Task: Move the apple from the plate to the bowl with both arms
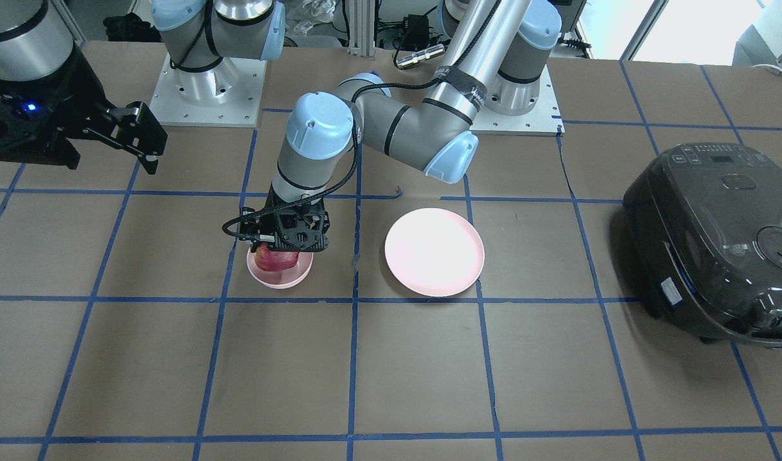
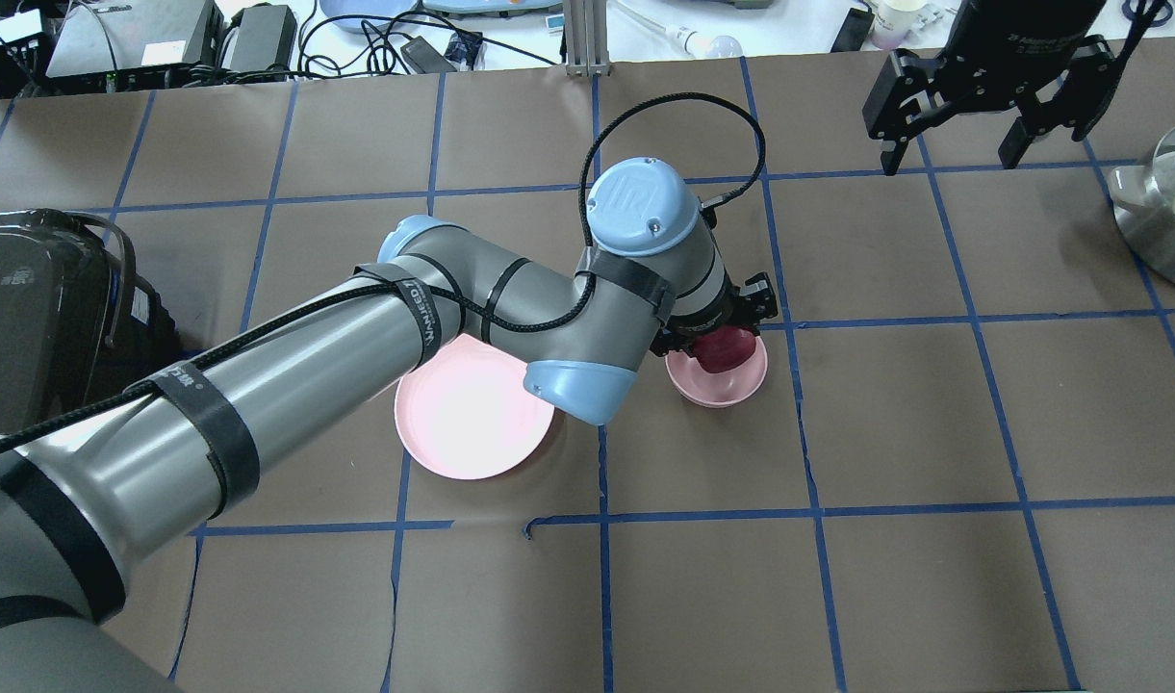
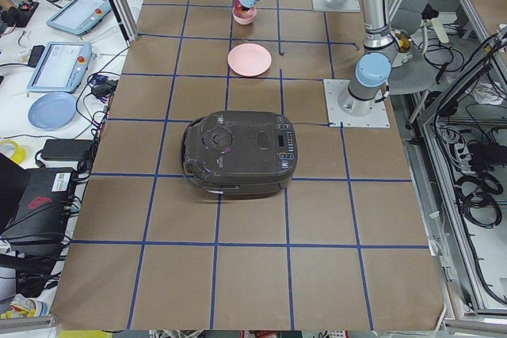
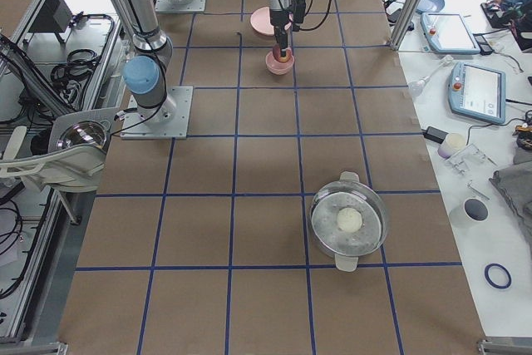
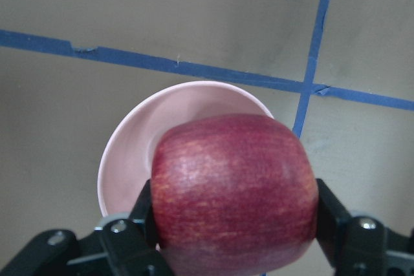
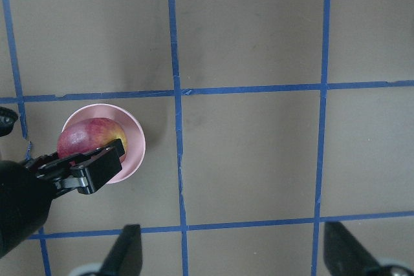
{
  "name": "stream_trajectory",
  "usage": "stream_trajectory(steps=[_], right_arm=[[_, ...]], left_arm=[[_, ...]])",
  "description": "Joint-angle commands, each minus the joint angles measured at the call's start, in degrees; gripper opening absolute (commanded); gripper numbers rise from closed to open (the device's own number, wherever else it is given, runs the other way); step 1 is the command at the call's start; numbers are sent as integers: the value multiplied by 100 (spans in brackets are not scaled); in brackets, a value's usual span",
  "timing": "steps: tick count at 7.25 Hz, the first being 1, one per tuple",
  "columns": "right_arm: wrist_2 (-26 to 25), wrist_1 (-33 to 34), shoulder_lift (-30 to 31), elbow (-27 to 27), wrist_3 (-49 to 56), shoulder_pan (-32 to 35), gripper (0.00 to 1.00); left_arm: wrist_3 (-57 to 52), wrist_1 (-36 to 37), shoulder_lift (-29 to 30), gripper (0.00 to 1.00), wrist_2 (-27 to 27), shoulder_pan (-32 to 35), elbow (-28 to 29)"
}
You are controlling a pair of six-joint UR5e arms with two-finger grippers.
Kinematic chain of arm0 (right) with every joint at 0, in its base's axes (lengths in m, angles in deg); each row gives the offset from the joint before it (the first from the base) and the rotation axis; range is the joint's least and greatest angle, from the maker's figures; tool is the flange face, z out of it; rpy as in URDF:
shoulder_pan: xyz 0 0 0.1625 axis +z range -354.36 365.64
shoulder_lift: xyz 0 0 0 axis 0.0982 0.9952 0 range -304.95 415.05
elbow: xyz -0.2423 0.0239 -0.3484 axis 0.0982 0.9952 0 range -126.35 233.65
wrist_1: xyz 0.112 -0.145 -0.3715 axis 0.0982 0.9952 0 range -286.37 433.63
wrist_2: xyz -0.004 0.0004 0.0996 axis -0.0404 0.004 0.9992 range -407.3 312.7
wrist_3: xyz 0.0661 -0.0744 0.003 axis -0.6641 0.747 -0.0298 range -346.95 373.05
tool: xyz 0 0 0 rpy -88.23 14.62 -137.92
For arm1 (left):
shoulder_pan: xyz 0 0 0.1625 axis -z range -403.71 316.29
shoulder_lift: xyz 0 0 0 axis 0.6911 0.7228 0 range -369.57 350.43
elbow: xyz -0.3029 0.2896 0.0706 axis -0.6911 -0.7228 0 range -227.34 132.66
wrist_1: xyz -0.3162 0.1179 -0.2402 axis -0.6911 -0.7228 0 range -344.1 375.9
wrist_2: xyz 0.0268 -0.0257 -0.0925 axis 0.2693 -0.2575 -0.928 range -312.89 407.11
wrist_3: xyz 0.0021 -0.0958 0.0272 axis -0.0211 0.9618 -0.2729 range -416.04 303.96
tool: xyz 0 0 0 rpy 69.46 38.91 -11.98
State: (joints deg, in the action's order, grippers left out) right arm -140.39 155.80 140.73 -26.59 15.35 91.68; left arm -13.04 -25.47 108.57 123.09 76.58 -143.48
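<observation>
The dark red apple [image 5: 236, 189] sits between the fingers of my left gripper [image 5: 236, 221], which is opening. The apple [image 1: 276, 260] is right over the small pink bowl [image 1: 282, 278], low at its rim; I cannot tell whether it touches the bottom. In the overhead view the apple [image 2: 725, 348] and bowl [image 2: 731, 388] lie under the left wrist. The pink plate [image 1: 434, 251] lies bare beside the bowl, also in the overhead view [image 2: 472, 414]. My right gripper [image 2: 957, 144] is open and empty, raised high, well away from the bowl [image 6: 132, 150].
A black rice cooker [image 1: 717, 243] stands at the table's end on my left side. A steel pot with a glass lid [image 2: 1164, 217] stands at the right edge. Blue tape lines grid the brown table.
</observation>
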Motion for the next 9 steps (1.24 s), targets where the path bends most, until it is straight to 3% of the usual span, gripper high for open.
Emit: stream_trajectory(steps=[1,5,6,8,9], right_arm=[[-25,-26,36,0,-2,0,100],[54,18,107,-9,60,44,100],[46,27,150,-18,51,79,100],[133,27,168,-18,-2,228,100],[220,53,168,-18,-2,333,100]], left_arm=[[-89,15,-19,100,13,12,-1],[-133,-63,-439,100,109,-49,-62],[-378,-238,-650,100,475,-137,-132],[-1430,-1025,-1246,100,688,-540,-265],[-2009,-1753,-1667,100,889,-785,-256]])
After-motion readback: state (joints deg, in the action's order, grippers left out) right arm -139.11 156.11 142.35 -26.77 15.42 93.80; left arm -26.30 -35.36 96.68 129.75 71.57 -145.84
